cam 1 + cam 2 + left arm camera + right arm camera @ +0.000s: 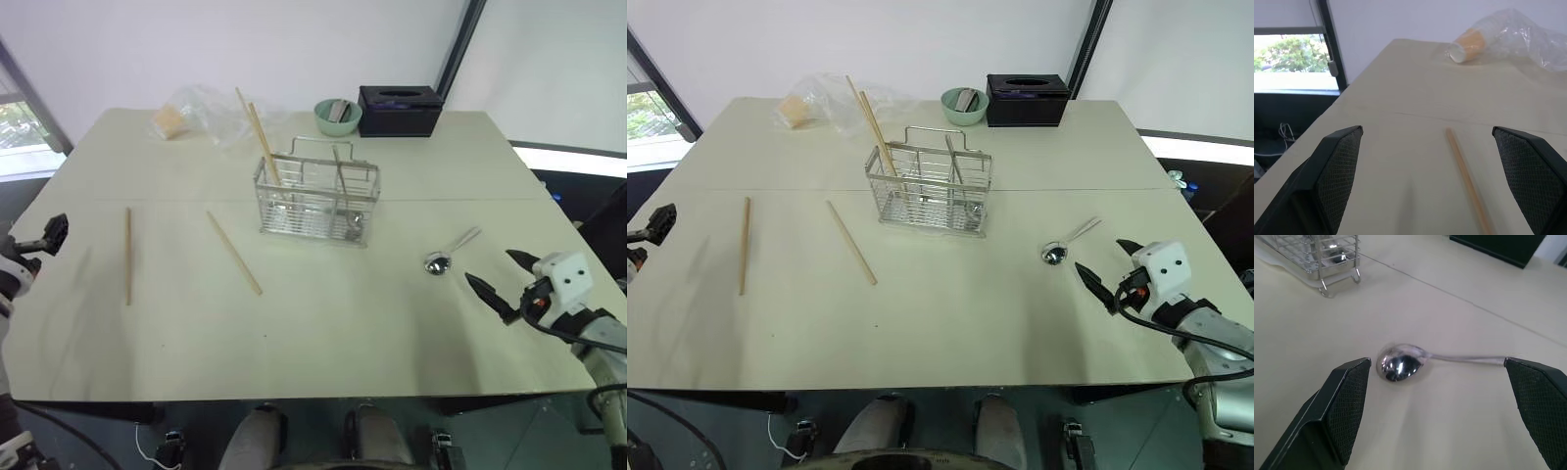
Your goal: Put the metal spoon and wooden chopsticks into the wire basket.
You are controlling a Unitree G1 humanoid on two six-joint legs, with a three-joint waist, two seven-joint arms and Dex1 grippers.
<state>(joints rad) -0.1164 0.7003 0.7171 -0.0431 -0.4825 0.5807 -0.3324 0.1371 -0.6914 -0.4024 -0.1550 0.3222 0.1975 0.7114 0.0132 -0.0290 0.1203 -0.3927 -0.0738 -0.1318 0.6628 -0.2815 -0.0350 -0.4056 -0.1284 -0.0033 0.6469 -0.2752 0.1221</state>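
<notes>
My right gripper (502, 280) hangs wide open and empty just short of the spoon (449, 253), which lies on the table (323, 333) right of the basket (315, 202). My left gripper (1430, 181), cut off at the table's left edge, is spread wide too, holding nothing, near one loose chopstick (127, 255). Another chopstick (233, 252) lies nearer the basket. More chopsticks (261, 139) lean inside it; I cannot count them.
</notes>
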